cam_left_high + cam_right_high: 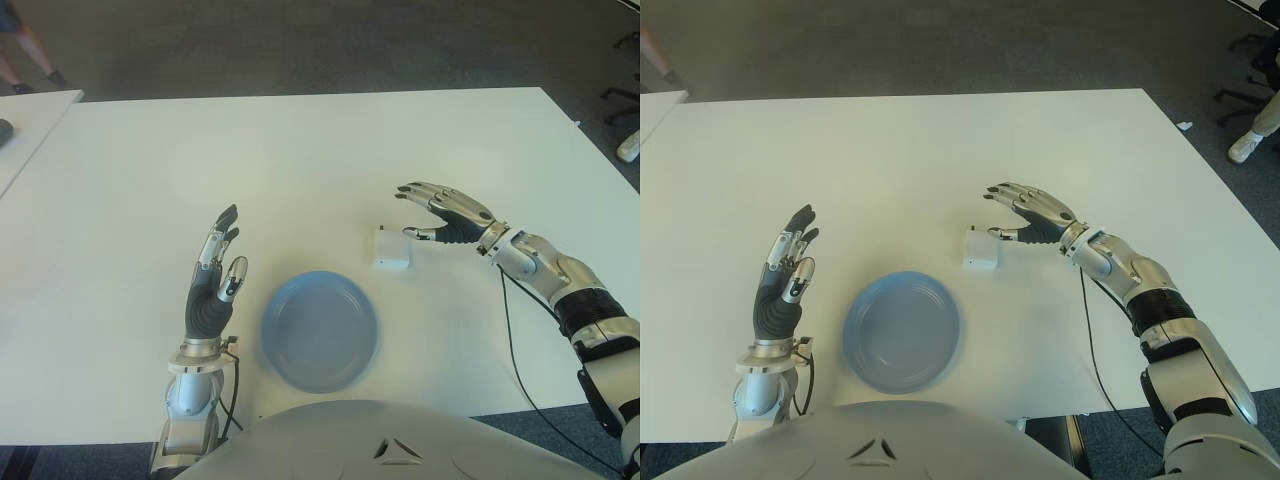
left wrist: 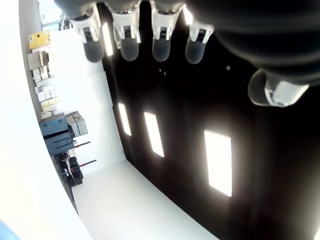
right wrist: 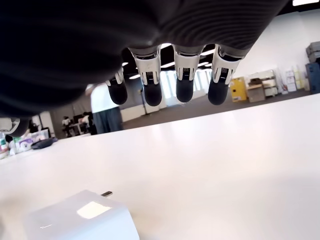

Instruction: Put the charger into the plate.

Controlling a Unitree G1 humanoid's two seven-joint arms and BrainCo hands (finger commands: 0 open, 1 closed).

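White table (image 1: 300,160): charger (image 1: 391,248) beside open right hand (image 1: 447,214); plate (image 1: 320,331) bare.

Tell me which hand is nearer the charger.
Right. The right hand hovers open just beside the white charger, on its right; the left hand shows far off, left of the blue plate.

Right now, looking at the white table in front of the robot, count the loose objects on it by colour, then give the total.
White: 1, the charger, near the open right hand
Blue: 1, the plate, right of the open left hand
Total: 2
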